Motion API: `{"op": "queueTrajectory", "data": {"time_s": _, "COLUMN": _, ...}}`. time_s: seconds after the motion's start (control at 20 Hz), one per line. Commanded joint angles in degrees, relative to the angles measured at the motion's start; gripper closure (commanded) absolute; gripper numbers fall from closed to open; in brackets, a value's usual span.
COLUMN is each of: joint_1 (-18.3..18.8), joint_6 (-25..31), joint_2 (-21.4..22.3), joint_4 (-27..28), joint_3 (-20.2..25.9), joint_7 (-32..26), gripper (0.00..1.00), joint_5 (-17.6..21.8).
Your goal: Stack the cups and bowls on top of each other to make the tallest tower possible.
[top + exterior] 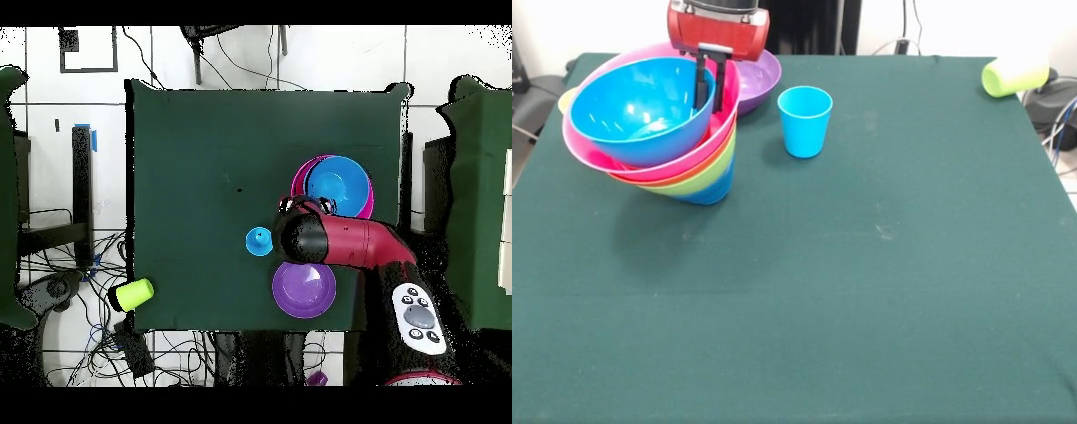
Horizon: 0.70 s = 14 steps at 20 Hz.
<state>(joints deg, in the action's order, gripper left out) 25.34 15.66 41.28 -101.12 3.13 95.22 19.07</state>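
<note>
The tower point(680, 168) stands at the table's far left and leans: a small dark blue bowl point(711, 193) at the bottom, then lime green point(702, 177), orange-red point(666, 179) and pink point(587, 155). The light blue bowl point(636, 110) lies tilted on top. My gripper point(711, 84) comes from above and is shut on that bowl's far rim, one finger inside and one outside. The purple bowl point(766, 78) sits behind the tower and shows beside the arm in the overhead view point(303, 288). A light blue cup point(805, 121) stands upright to the right. A lime green cup point(1013, 77) lies on its side. The small orange bowl is mostly hidden.
A sliver of yellow point(565, 99) peeks out behind the tower's left side. The lime green cup lies at the table's far right corner, next to cables and a dark object off the edge. In the overhead view my arm point(345, 243) covers part of the tower point(335, 185).
</note>
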Motion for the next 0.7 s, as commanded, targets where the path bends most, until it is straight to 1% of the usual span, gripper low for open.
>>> {"op": "queueTrajectory", "data": {"time_s": 0.05, "joint_1": -1.1, "joint_6": 6.1, "joint_2": -4.9, "joint_4": -10.9, "joint_3": 2.7, "joint_7": 6.1, "gripper": 1.0, "joint_5": -0.8}}
{"op": "queueTrajectory", "data": {"time_s": 0.7, "joint_1": -0.1, "joint_6": 4.1, "joint_2": -4.2, "joint_4": -13.8, "joint_3": 2.0, "joint_7": 6.6, "gripper": 1.0, "joint_5": -0.4}}
